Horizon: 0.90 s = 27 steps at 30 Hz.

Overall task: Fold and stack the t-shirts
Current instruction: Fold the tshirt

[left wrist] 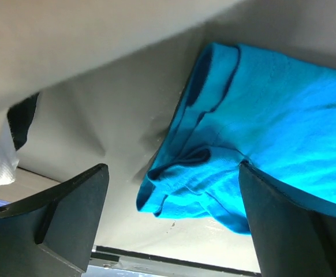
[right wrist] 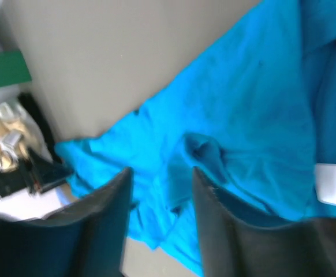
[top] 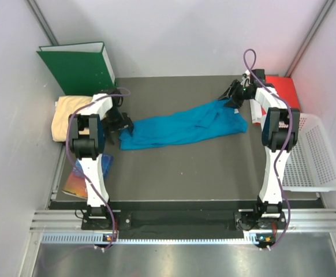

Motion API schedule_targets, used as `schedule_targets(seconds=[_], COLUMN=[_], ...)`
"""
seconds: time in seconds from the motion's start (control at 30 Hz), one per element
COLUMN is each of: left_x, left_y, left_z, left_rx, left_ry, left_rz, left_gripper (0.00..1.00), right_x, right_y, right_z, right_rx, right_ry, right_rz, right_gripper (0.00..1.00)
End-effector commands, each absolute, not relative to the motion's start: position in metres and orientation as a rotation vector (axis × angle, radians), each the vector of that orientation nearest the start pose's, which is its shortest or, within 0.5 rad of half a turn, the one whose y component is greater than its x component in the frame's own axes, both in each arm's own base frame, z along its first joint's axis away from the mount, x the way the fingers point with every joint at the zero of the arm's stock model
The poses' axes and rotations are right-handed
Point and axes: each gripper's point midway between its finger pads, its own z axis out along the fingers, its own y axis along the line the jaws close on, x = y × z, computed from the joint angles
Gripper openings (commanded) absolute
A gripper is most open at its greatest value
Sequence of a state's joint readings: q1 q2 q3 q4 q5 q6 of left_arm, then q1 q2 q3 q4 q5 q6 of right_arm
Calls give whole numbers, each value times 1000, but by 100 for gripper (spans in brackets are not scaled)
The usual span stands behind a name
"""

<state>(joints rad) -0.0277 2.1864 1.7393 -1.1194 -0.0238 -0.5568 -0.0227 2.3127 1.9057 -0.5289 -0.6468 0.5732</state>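
Observation:
The teal-blue t-shirt (top: 185, 128) lies stretched in a long rumpled strip across the dark table. My left gripper (top: 122, 128) hangs over its left end, jaws wide open. In the left wrist view the bunched cloth end (left wrist: 214, 167) rests on the table between the spread fingers (left wrist: 70, 213), and nothing is gripped. My right gripper (top: 233, 98) stands at the shirt's right end with its jaws apart. Seen from the right wrist, it (right wrist: 160, 172) hovers over creased teal cloth (right wrist: 237, 115), near the white neck label (right wrist: 332, 184). The pale yellow-orange t-shirt (top: 68, 115) sits bunched at the table's left edge.
A green binder (top: 78, 66) stands at the back left. A red folder (top: 283, 89) lies at the back right behind the right arm. A white basket (top: 312, 156) sits off the table's right side. A colourful booklet (top: 77, 180) lies by the left arm's base.

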Motion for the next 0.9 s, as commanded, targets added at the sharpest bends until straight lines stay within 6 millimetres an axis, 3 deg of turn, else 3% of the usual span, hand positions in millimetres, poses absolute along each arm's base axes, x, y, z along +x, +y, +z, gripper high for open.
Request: schedule_targets(seconds=[0.0, 0.03, 0.1, 0.13, 0.23, 0.3, 0.33, 0.4, 0.47, 0.57, 0.67, 0.87], left_x=[390, 393, 397, 398, 402, 404, 404, 404, 403, 404, 405, 399], left_y=[-30, -31, -32, -33, -37, -38, -38, -39, -39, -40, -40, -44], left_z=[67, 83, 96, 111, 130, 137, 139, 137, 136, 137, 137, 129], left_rx=[-720, -696, -654, -635, -590, -563, -555, -539, -531, -509, -493, -470], left_ry=[2948, 2904, 2853, 2807, 2738, 2715, 2711, 2727, 2738, 2738, 2735, 2773], left_rz=[9, -13, -25, -54, -95, -108, -111, -114, -114, -116, -115, -147], left_gripper=[99, 99, 99, 99, 99, 99, 99, 99, 99, 99, 99, 99], right_x=[567, 563, 548, 538, 506, 484, 477, 462, 451, 447, 454, 463], right_y=[106, 106, 105, 122, 137, 148, 153, 160, 162, 155, 142, 120], right_z=[161, 166, 173, 172, 154, 135, 128, 109, 94, 86, 96, 91], right_rx=[330, 316, 295, 254, 217, 200, 194, 206, 216, 227, 227, 227], right_ry=[2245, 2234, 2240, 2264, 2372, 2446, 2470, 2544, 2610, 2644, 2608, 2625], right_rz=[932, 910, 888, 912, 934, 946, 955, 955, 937, 846, 722, 504], right_gripper=[62, 65, 68, 68, 62, 42, 23, 11, 7, 6, 3, 0])
